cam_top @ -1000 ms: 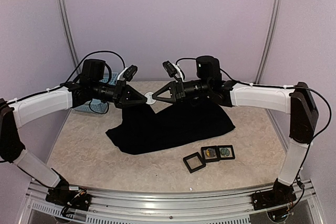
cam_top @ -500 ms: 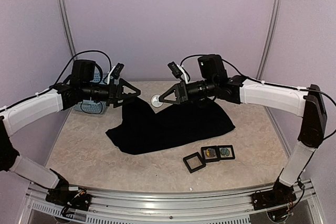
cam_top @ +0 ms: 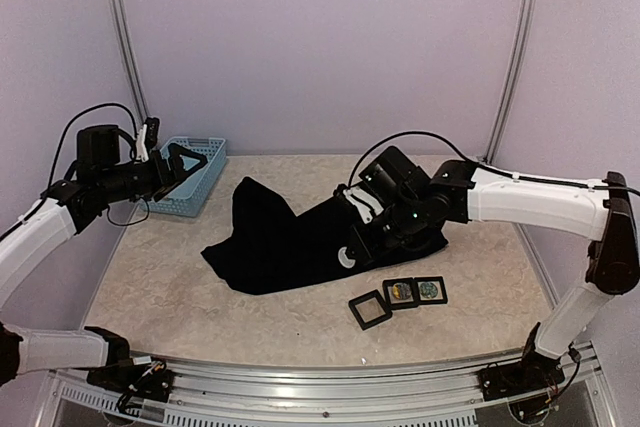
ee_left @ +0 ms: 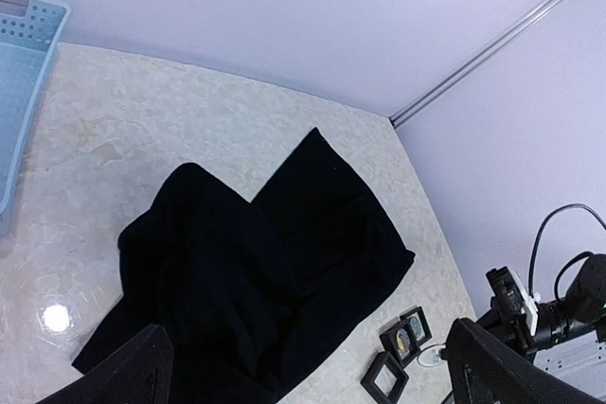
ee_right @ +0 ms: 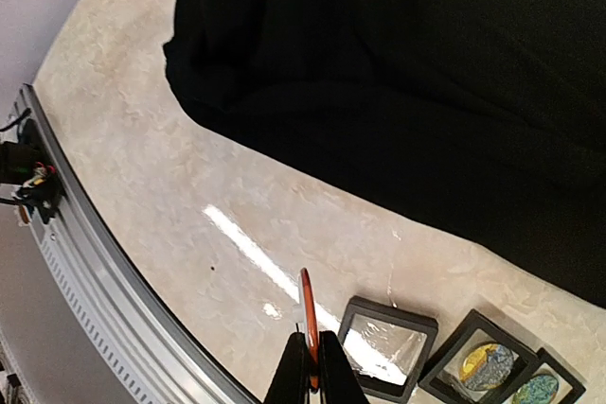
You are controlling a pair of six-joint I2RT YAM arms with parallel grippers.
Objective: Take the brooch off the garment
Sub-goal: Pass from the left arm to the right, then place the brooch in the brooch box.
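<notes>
The black garment (cam_top: 300,232) lies crumpled on the table, also in the left wrist view (ee_left: 265,262) and the right wrist view (ee_right: 426,73). My right gripper (cam_top: 352,249) is shut on the brooch (cam_top: 345,257), a small round disc held edge-up with an orange rim (ee_right: 307,314). It hangs over the bare table just in front of the garment, beside an empty black frame (ee_right: 390,347). The brooch (ee_left: 430,356) is apart from the fabric. My left gripper (cam_top: 195,162) stands open and empty, high at the left by the basket, its fingers (ee_left: 133,376) spread wide.
A light-blue basket (cam_top: 195,175) stands at the back left. Three small black frames lie near the front: one empty (cam_top: 369,309), two holding brooches (cam_top: 402,293) (cam_top: 431,289). A metal rail (ee_right: 85,262) runs along the table's near edge.
The left gripper opened and pulled back left toward the basket. The right gripper carried the brooch down and forward, away from the garment, to just behind the frames.
</notes>
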